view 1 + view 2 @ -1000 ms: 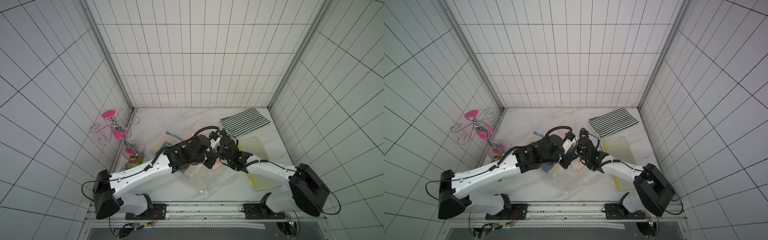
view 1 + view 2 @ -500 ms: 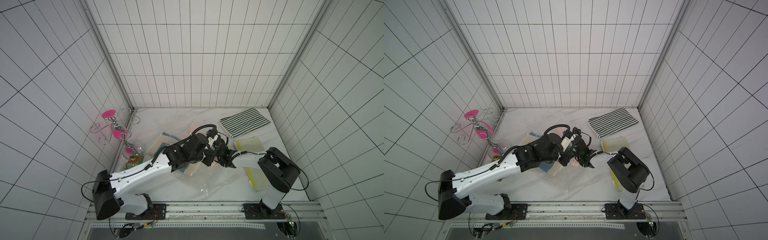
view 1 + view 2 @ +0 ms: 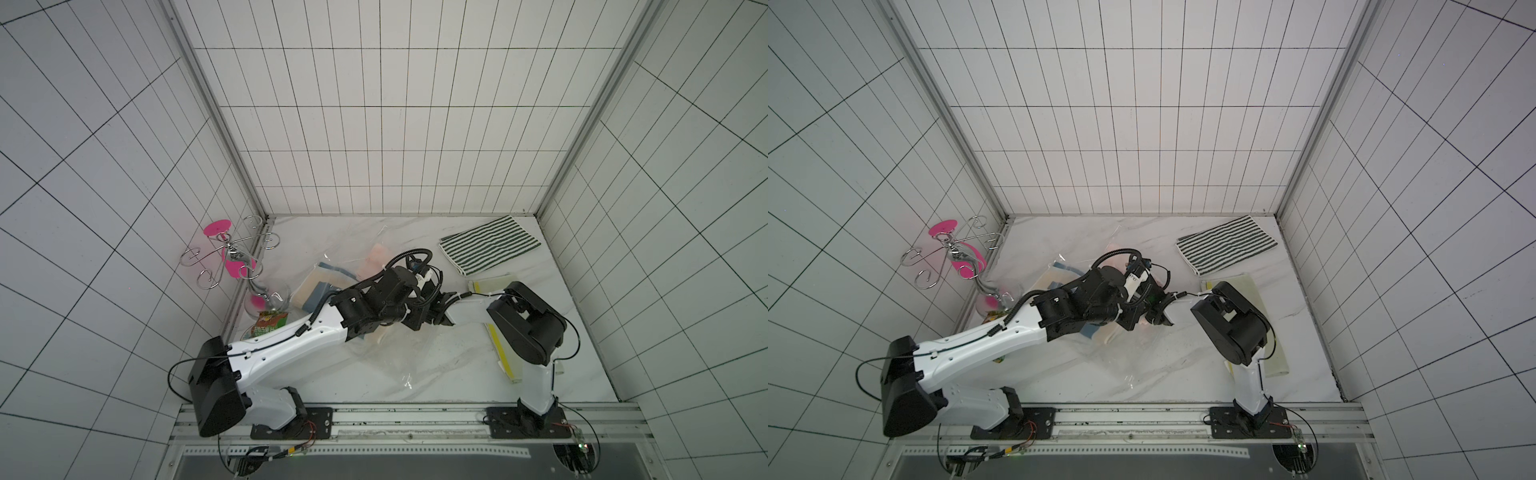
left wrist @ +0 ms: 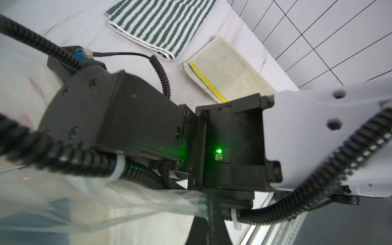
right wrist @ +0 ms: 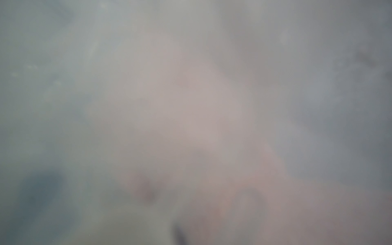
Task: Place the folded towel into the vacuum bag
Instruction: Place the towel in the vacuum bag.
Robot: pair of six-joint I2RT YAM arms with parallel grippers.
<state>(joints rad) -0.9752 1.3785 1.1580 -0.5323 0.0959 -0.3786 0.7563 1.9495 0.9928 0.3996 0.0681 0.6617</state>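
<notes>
L hand (image 4: 212,214) is clenched tight. In its wrist view the clear edge of the vacuum bag (image 3: 386,365) runs right up to the dark finger, so it looks pinched there. R hand (image 4: 84,118) pokes into the bag's mouth: body in view, but fingers are buried behind plastic & cable, so can't tell if it's released or grasping. R wrist view's no help, it's all blur w/ a pinkish mass filling the middle and a bluish smudge at one corner.

The bag sprawls crinkly across mid worktop (image 3: 457,386), and the arms meet over it in both top views. Pink towel (image 3: 376,261) shows thru the plastic on the far side of the L arm, inside the bag. Cream & blue towel (image 3: 312,291) is inside too, nearer the L wall.

Outside the bag, a striped green-white towel (image 3: 490,246) lies flat in the far R corner. A pale towel w/ yellow stripe (image 4: 229,74) is just beside it, partly under the R arm. Wire stand w/ pink discs (image 3: 232,253) sits against the L wall.
</notes>
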